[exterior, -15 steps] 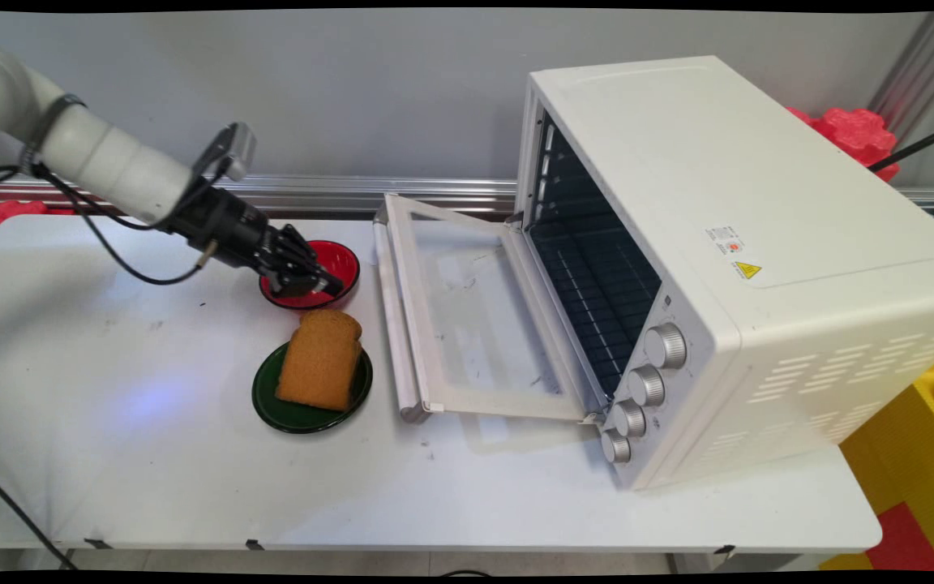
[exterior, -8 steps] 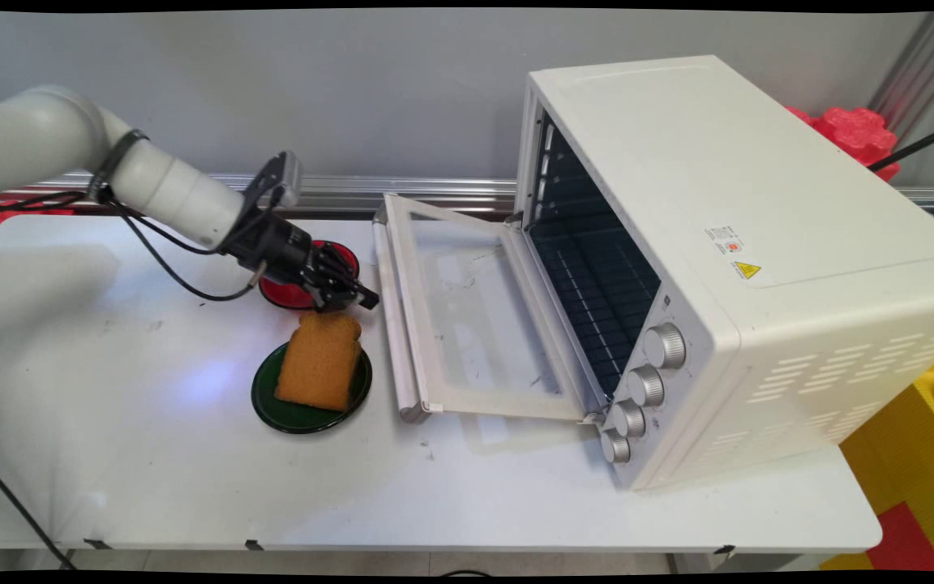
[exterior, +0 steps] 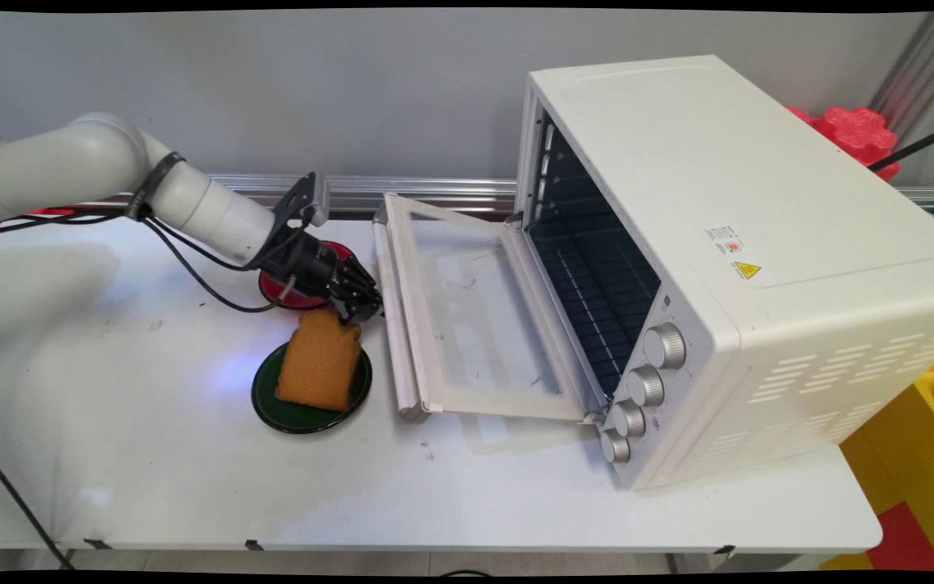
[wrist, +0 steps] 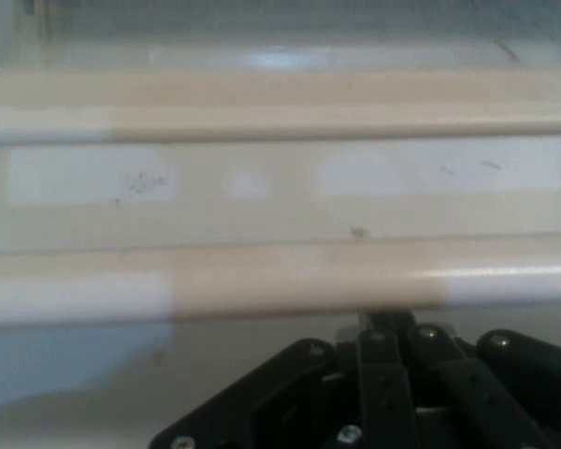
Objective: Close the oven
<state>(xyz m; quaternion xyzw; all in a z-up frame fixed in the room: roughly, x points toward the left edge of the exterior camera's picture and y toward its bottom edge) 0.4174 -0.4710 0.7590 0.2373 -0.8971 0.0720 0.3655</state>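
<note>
Oven door handle (exterior: 392, 324) (wrist: 290, 281): a long pale bar on the free edge of the dropped-open door (exterior: 475, 324). It runs from near the table's far edge toward the near edge, roughly mid-table. The white oven (exterior: 718, 203) behind it takes up the table's right half.

Gripper (exterior: 363, 308) (wrist: 385, 329) sits just left of the handle, low over the table (exterior: 151, 454). Fingers are pressed together w/ nothing between them. In hand view the bar crosses the whole pic right above the closed tips, very close. Can't tell if they touch it or stop just short. They're beside the bar, not around it.

Bread slice (exterior: 319, 361) leans on a green plate (exterior: 268, 410) just below the gripper in main view, toward the near edge and beside the handle. Tips look right at the slice's top corner; contact unclear. A red bowl (exterior: 276, 292) lies under the wrist toward the far edge, partly hidden by the arm (exterior: 216, 215).

Risks, my read:
- Tight gap between slice and bar, so any drift toward the near edge could tip the bread off its plate.
- A push toward the table's right w/ closed tips could shove the door or skid off the round bar.
- Black cables (exterior: 191, 272) hang low by the red bowl and could snag it.
</note>
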